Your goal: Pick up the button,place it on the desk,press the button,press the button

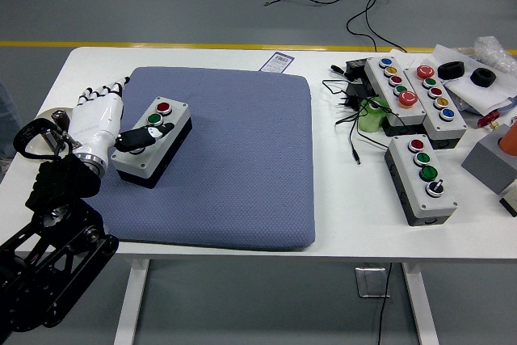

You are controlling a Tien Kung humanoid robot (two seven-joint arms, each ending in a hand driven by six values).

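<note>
White tabletop (218, 58) fills most of my feed, and on it I have a large blue-grey quilted mat (234, 167) covering the left and middle. From the lower left corner my left arm (48, 248) reaches in, black and jointed, ending in the white left hand (101, 123) at the mat's left edge. That hand is open beside the button box (153, 141), thumb lying over its top and the other fingers (103, 90) extended along its far left side. I see the box sitting on the mat, grey over a black base, with a red button (164, 107) and a green button (154, 119). Off to the right, well apart, lie three more button boxes (420, 179) among black cables (355, 111).
</note>
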